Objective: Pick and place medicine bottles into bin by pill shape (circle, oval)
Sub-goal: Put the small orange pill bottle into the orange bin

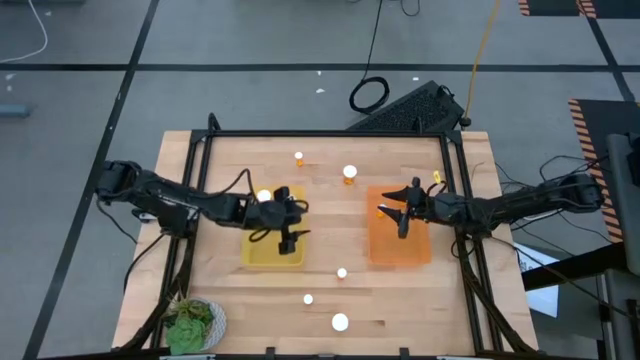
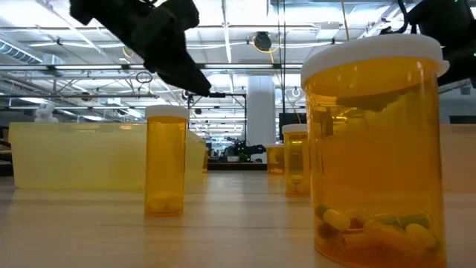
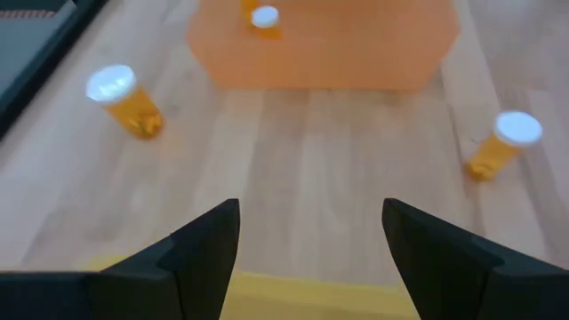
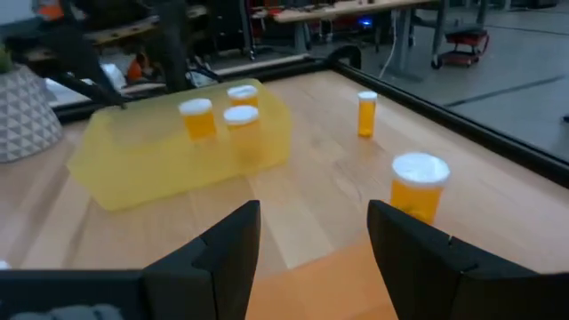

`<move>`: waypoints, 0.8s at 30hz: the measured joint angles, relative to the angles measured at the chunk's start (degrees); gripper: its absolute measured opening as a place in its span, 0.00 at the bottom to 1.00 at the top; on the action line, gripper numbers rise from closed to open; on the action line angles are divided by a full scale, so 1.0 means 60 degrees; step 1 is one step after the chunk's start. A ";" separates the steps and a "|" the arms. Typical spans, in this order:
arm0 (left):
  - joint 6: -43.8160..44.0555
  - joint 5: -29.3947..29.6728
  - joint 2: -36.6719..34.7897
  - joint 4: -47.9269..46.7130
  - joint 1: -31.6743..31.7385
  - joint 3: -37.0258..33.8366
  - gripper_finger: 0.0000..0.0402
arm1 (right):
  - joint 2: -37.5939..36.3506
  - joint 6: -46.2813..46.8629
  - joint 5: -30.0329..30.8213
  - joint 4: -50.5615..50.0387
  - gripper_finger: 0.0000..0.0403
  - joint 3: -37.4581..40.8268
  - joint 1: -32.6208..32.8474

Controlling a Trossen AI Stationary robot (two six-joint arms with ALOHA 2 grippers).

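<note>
Two trays lie side by side on the table, the yellow bin (image 1: 272, 248) and the orange bin (image 1: 398, 240). My left gripper (image 1: 288, 228) hovers open over the yellow bin's right part (image 3: 267, 298), with nothing between its fingers. My right gripper (image 1: 404, 212) hovers open over the orange bin (image 4: 356, 284), also holding nothing. Three amber bottles (image 4: 240, 120) with white caps stand in the yellow bin (image 4: 178, 147). Two bottles stand in the orange bin (image 3: 324, 44). Several more bottles stand upright on the table, among them one (image 1: 349, 173) between the bins at the far side and one (image 1: 342, 272) nearer.
Loose bottles stand at the far middle (image 1: 298, 157) and near the front edge (image 1: 308, 298) (image 1: 340, 322); the nearest one (image 2: 372, 149) fills the low view. A green plant in a pale patterned pot sits at the near left corner. A black frame (image 1: 330, 134) rims the table.
</note>
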State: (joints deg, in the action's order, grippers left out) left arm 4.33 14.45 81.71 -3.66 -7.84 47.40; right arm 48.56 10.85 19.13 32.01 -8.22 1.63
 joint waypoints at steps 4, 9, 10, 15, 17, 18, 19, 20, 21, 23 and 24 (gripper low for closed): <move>-0.0335 -0.0164 0.0000 -0.0715 0.0428 0.0615 0.70 | -0.0245 -0.0004 -0.0002 -0.1513 0.50 -0.0459 -0.0004; -0.0665 -0.0169 0.0000 -0.1407 0.0796 0.1331 0.70 | -0.0263 0.0059 -0.0125 -0.4066 0.50 -0.1548 -0.0004; -0.0718 -0.0173 0.0000 -0.1425 0.0830 0.1419 0.70 | -0.0263 0.0073 -0.0205 -0.4468 0.50 -0.1755 -0.0004; -0.0879 -0.0193 0.0000 -0.1735 0.0850 0.1769 0.70 | -0.0263 0.0104 -0.0243 -0.5391 0.50 -0.2545 -0.0001; -0.0886 -0.0191 0.0000 -0.1832 0.0854 0.1771 0.70 | -0.0263 0.0099 -0.0246 -0.5621 0.50 -0.2783 0.0000; -0.0880 -0.0191 0.0000 -0.1901 0.0854 0.1767 0.70 | -0.0263 0.0109 -0.0243 -0.5711 0.50 -0.2870 0.0000; -0.0880 -0.0191 0.0000 -0.1950 0.0854 0.1767 0.70 | -0.0263 0.0110 -0.0243 -0.5764 0.50 -0.2942 0.0000; -0.0887 -0.0191 0.0000 -0.1990 0.0854 0.1767 0.70 | -0.0263 0.0110 -0.0244 -0.5757 0.50 -0.2973 0.0000; -0.0906 -0.0191 0.0000 -0.2048 0.0854 0.1767 0.70 | -0.0263 0.0093 -0.0243 -0.5736 0.50 -0.2985 0.0000; -0.0966 -0.0197 0.0000 -0.2229 0.0881 0.1767 0.70 | -0.0263 0.0087 -0.0241 -0.5656 0.50 -0.2985 -0.0004; -0.0995 -0.0255 0.0000 -0.2300 0.0913 0.1767 0.70 | -0.0263 0.0087 -0.0229 -0.5569 0.50 -0.2985 -0.0004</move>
State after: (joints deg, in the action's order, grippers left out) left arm -1.64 12.92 81.71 -17.46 -2.37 58.00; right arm 46.98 11.37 17.75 -1.40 -26.13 1.61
